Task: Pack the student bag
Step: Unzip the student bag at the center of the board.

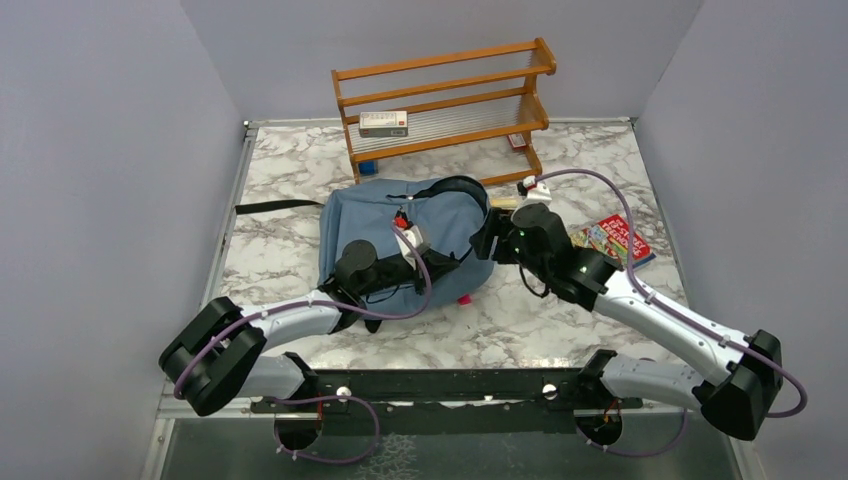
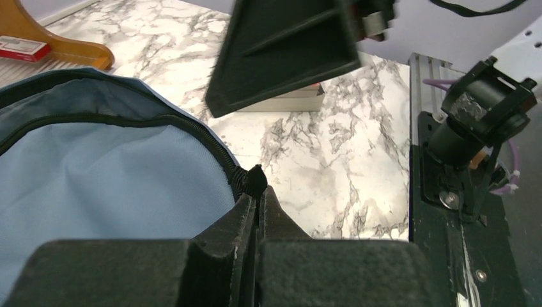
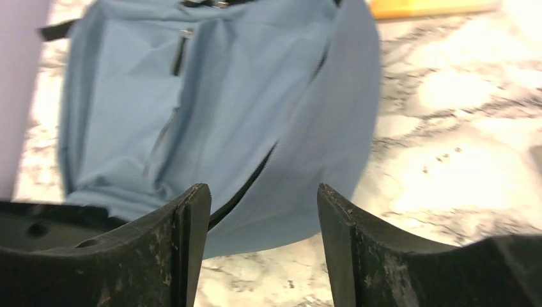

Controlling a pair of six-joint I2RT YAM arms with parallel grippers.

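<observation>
I have the left gripper [image 2: 259, 192] pinched tight on the black zipper edge [image 2: 250, 179] of the soft dusty-blue fabric backpack [image 2: 96, 185]. The right gripper [image 3: 263, 198] stands open and empty just beside it.

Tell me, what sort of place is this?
Probably a robot test booth, not a classroom: plain grey walls box in a marble-patterned tabletop, two white robot arms are bolted at its near edge, and a soft dusty-blue fabric backpack and small wooden shelf rack sit as props.

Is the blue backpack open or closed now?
Open: on the student bag, the left wrist view shows the zipper edge parted, pale lining inside. The left gripper is shut on that edge.
</observation>
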